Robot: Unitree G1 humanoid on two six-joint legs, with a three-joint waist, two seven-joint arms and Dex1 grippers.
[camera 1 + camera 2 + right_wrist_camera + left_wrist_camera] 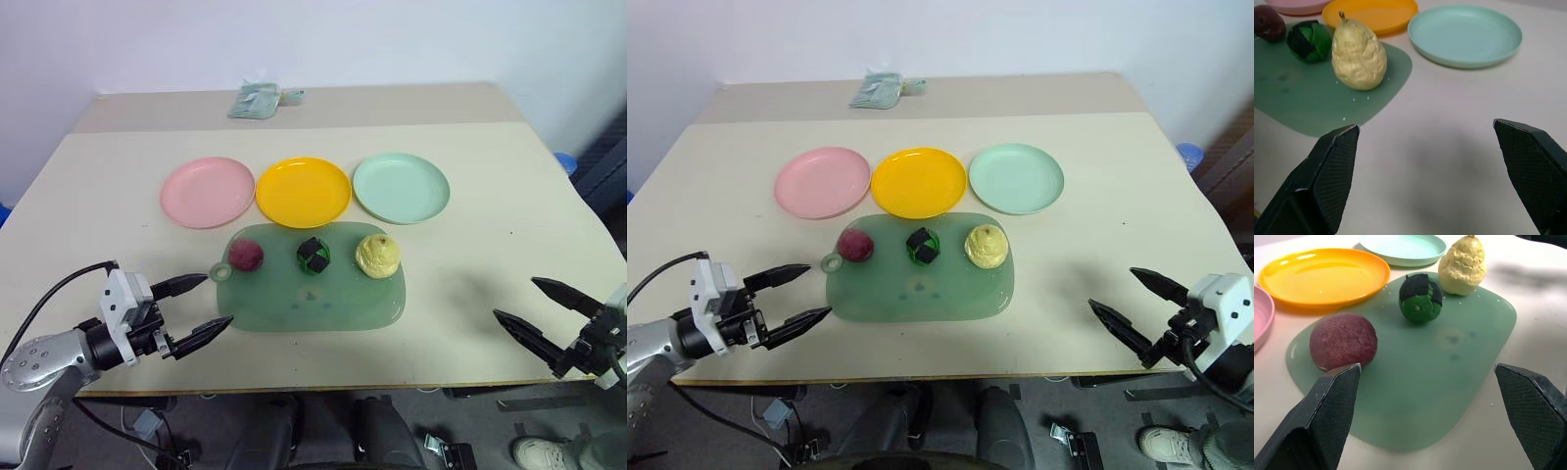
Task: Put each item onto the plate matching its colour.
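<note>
Nothing has been sorted yet. The dark red-purple ball (246, 256), the green-and-black ball (313, 255) and the lumpy yellow fruit (376, 254) sit in a row on the translucent green mat (313, 304), just in front of the bare pink plate (207, 191), yellow plate (303, 191) and mint plate (401, 187) (all smooth, shallow plastic). The left gripper (194, 306) and right gripper (537, 311) hover wide and empty at the desk's (509, 225) near edge.
</note>
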